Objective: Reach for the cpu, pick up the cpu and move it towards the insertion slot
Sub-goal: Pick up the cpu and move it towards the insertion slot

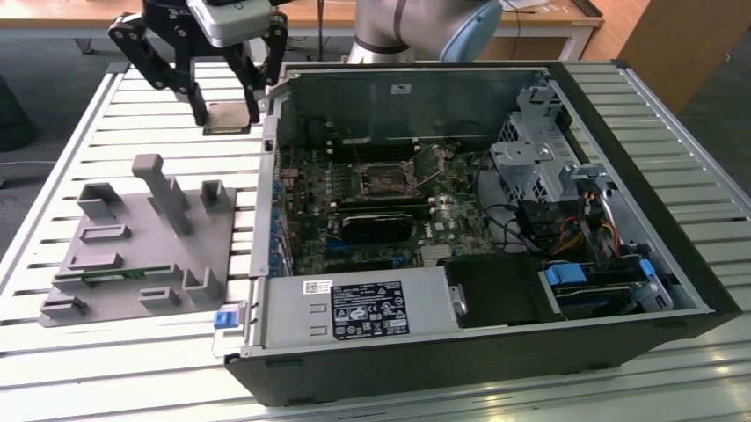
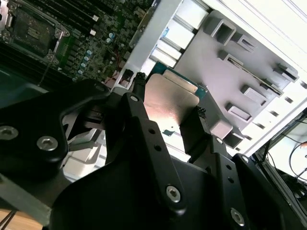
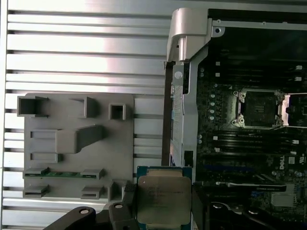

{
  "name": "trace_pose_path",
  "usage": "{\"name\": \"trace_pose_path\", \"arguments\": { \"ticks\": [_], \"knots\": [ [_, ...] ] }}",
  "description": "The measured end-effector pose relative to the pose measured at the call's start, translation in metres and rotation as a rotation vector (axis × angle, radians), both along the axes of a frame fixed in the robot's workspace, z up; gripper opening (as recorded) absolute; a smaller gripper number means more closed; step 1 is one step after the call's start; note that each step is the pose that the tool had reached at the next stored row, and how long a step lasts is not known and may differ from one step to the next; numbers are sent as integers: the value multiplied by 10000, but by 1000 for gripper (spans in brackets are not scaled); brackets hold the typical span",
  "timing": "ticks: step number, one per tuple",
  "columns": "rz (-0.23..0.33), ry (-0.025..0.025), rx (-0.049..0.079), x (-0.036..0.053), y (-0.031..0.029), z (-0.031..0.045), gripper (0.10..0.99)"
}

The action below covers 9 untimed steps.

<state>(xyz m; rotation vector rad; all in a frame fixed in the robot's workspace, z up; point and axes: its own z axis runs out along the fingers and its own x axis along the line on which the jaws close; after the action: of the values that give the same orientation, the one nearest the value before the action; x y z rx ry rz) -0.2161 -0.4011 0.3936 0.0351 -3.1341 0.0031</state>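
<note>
Fingers [image 2: 136, 103] of our gripper [image 2: 168, 103] are clamped on opposite edges of the cpu [image 2: 170, 103]; in the second wrist view we see one dark tip at each side of the silvery lid, and the first wrist view shows the cpu [image 3: 163, 199] square-on between them, a green rim around the metal top. In the exterior view the gripper [image 1: 225, 112] hangs over the far part of the slatted worktop [image 1: 141, 369], just beside the far corner of the open computer case [image 1: 657, 176] on the exterior view's left; there the chip [image 1: 227, 115] is a small light square between the tips. We count one cpu.

One insertion slot [image 1: 385, 178] lies on the motherboard [image 1: 458, 215] inside the case, well apart from the chip; the first wrist view gives its metal frame and dark centre [image 3: 256, 109].

One grey fixture [image 1: 147, 255] sits on the worktop outside the case, with a single thin green strip [image 3: 62, 174] along one edge.
</note>
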Motion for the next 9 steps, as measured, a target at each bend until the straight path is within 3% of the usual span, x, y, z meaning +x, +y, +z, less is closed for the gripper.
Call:
{"name": "trace_pose_path", "arguments": {
  "ticks": [9],
  "knots": [
    [0, 17, 0, 173, 1, 0, 541]
  ]
}}
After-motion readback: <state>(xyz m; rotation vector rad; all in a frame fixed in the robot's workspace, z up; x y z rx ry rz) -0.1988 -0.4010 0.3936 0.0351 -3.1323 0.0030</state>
